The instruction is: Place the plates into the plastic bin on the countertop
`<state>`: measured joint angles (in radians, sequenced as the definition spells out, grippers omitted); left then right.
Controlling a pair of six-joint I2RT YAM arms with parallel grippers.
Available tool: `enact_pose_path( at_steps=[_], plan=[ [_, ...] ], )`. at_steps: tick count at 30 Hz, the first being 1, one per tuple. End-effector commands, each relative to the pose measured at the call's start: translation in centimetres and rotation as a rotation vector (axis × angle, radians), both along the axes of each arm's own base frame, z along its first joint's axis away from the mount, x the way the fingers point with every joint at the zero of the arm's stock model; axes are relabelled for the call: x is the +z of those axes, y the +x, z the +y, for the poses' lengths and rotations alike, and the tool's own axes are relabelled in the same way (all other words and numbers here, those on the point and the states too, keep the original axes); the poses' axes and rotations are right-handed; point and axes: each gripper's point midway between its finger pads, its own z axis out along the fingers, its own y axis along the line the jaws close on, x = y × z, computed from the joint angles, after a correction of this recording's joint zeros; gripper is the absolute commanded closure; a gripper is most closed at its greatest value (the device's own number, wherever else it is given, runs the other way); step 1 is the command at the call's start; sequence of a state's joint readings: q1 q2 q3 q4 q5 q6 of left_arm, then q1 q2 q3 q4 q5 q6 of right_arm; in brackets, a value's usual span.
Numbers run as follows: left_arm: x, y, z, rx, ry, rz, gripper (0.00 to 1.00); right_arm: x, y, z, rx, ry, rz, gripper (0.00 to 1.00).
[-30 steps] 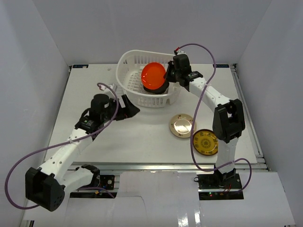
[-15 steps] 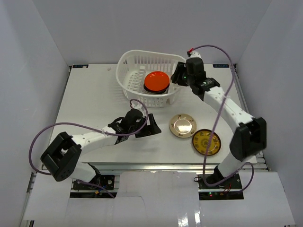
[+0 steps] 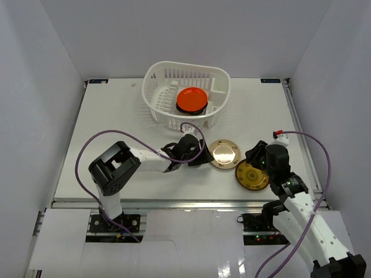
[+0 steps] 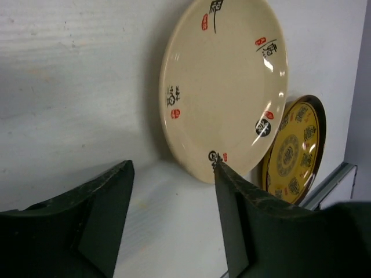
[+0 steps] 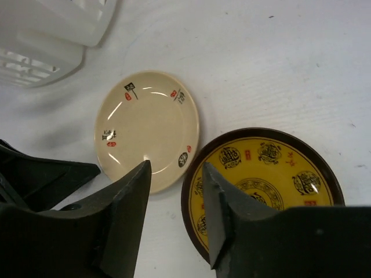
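The white plastic bin (image 3: 156,87) stands at the back of the countertop (image 3: 116,127) with an orange plate (image 3: 191,98) lying inside it. A cream plate (image 3: 224,153) and a yellow plate with a dark rim (image 3: 252,174) lie side by side on the countertop in front of the bin. My left gripper (image 3: 201,157) is open and empty, low at the cream plate's left edge; the left wrist view shows the cream plate (image 4: 223,87) just beyond my fingertips (image 4: 223,174). My right gripper (image 3: 258,156) is open and empty above the gap between the cream plate (image 5: 148,127) and the yellow plate (image 5: 266,179).
The bin's corner (image 5: 46,35) shows at the top left of the right wrist view, and the left gripper's black finger (image 5: 40,174) lies beside the cream plate. A metal rail (image 3: 185,202) runs along the front edge. White walls enclose the table on three sides.
The orange plate was let go into the bin. My right arm drew back from the bin to the yellow plate. My left arm swung right to the cream plate.
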<state>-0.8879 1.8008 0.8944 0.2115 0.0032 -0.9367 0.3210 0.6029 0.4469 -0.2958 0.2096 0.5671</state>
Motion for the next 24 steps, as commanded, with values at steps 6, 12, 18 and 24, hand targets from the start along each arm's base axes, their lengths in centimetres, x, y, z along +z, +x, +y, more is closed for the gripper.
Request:
enact_pose_path(
  at_steps=[6,12,18,24],
  plan=[
    [-2.0,3.2,-1.4,0.064,0.106,-0.075,0.55,-2.8,-3.9,-4.0,-0.219,0.007,0.085,0.27],
    [-1.9,3.2,-1.4,0.062,0.125,-0.089,1.0,-4.2,-5.4,-7.2,-0.451,-0.031,0.189,0.14],
    [5.4,1.3,0.0,0.042,0.047,-0.244,1.0,-5.7,-6.4,-9.1,-0.607,-0.033,0.248,0.18],
    [11.5,-0.6,2.1,0.048,-0.013,-0.379,1.0,-6.0,-7.0,-12.1,-0.756,-0.029,0.304,0.2]
  ],
)
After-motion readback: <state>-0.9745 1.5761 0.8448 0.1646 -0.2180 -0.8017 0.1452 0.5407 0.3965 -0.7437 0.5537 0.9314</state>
